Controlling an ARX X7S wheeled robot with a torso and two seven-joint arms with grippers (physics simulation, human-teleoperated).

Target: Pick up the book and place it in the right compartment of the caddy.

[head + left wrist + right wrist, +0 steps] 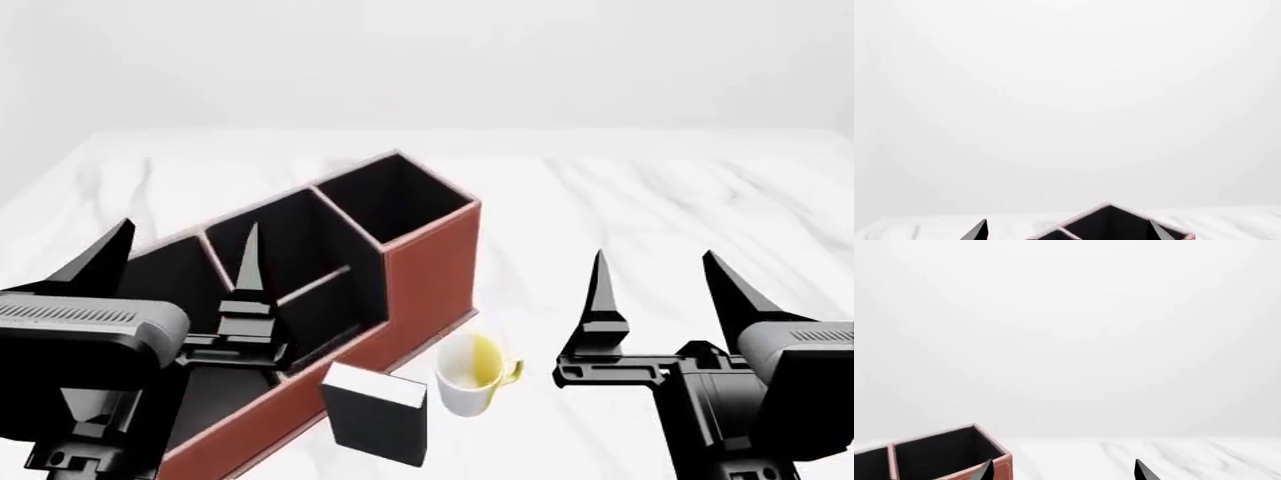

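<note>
We hold our left gripper with its two black pointed fingers spread wide and nothing between them, raised over the near, low end of the caddy; our right gripper is likewise spread wide and empty, raised above bare table well to the right of the mug. Beneath both lies a white marble-look table with faint grey veins; behind it the room is a plain pale wall with no detail we can make out. Between our two grippers, near the front edge, stands a small white mug with a yellow interior, its handle turned to the right; just left of it, very close, stands the small thick book with black covers and white page edges, upright and just beside the caddy's long reddish-brown wall. The reddish-brown leather-look caddy with black lining and pale rim trim runs diagonally away to the right; its right compartment, the squarish bin with the tallest walls, is at the far end and shows only black lining; the lower bins are partly hidden by our left gripper.
</note>
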